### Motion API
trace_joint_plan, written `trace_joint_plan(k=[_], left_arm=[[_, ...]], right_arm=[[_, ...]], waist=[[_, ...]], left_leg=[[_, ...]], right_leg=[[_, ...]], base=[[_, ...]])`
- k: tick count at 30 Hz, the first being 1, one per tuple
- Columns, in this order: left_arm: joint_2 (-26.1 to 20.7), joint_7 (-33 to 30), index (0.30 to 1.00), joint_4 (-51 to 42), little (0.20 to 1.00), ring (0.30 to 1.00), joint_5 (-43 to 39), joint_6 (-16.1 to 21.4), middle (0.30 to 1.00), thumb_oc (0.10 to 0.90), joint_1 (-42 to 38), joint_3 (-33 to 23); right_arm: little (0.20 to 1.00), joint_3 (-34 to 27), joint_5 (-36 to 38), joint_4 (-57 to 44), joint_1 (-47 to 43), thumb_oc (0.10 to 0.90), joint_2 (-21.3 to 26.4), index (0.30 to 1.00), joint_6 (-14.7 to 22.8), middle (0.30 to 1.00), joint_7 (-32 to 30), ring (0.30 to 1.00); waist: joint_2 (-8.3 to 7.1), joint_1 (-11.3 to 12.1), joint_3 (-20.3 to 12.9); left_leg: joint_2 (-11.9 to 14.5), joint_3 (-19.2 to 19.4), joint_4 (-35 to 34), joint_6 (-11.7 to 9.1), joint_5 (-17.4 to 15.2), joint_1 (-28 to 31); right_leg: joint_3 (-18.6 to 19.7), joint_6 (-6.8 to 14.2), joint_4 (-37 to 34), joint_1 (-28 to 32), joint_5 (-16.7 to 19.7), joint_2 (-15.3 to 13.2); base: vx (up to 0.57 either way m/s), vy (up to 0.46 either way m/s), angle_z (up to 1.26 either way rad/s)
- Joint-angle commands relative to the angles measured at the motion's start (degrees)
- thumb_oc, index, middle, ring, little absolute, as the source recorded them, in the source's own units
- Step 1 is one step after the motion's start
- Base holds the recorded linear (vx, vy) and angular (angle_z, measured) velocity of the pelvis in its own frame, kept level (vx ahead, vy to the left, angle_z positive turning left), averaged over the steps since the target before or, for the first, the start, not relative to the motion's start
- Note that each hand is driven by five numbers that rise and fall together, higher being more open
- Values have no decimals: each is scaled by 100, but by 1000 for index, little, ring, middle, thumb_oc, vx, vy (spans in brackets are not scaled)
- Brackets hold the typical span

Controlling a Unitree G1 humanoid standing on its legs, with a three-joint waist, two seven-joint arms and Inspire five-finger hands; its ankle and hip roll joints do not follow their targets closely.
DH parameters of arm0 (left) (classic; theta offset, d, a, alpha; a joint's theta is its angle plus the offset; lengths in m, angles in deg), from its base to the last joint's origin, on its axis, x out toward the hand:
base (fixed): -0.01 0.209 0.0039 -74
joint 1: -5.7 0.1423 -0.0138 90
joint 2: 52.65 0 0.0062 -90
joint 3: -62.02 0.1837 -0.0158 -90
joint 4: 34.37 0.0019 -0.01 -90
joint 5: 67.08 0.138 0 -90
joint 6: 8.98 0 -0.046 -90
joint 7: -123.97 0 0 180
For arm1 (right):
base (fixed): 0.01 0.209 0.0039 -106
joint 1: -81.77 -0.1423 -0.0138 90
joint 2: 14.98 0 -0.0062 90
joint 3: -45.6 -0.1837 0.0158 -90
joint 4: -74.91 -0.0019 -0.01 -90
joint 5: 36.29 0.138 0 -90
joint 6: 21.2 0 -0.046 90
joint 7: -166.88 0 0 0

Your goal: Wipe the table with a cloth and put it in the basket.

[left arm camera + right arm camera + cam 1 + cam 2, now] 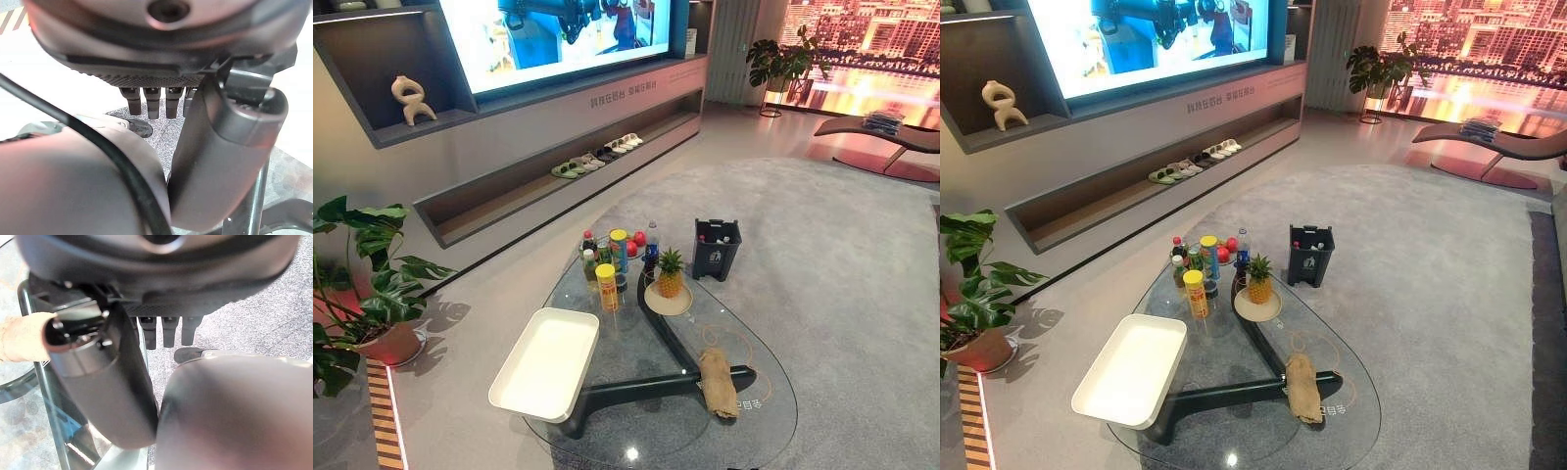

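Going left to right: you've got a potted plant [362, 284] on the floor at far left, then the glass table [759, 431] with a white basket [546, 362] sitting on its left part, nothing in it. Behind the basket there's a yellow canister [607, 287], then a cluster of bottles [619, 250] with red fruit, and a pineapple [670, 273] on a round plate [668, 302] just right of them. The tan cloth [718, 383] lies bunched on the right part of the table, over the dark base, well apart from the basket, nothing touching it. A dark bin [716, 249] stands on the carpet beyond the table. Your left hand [161, 100] hangs loose over the carpet, fingers straight, holding nothing. Your right hand [166, 330] is the same, fingers relaxed and straight, beside the table edge, with the cloth showing past the thumb.
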Motion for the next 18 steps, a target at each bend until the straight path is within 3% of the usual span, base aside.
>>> trace_joint_plan(k=[1, 18], left_arm=[[219, 132, 900, 363, 900, 900, 117, 133, 900, 800, -316, 58], [221, 24, 900, 512, 900, 900, 297, 171, 900, 800, -347, -6]], right_arm=[[900, 107, 33, 323, -184, 800, -300, 900, -218, 900, 228, 900], [900, 76, 32, 371, -181, 800, -326, 900, -158, 900, 68, 900]], waist=[[-213, 61, 235], [-253, 44, 219]], left_leg=[[-411, -2, 134, 246, -512, 182], [-413, 32, 118, 259, -528, 229]], right_leg=[[-148, 140, 24, -68, 93, -125], [-130, 137, 24, -48, 109, -106]], base=[[0, 0, 0], [1, -2, 1]])
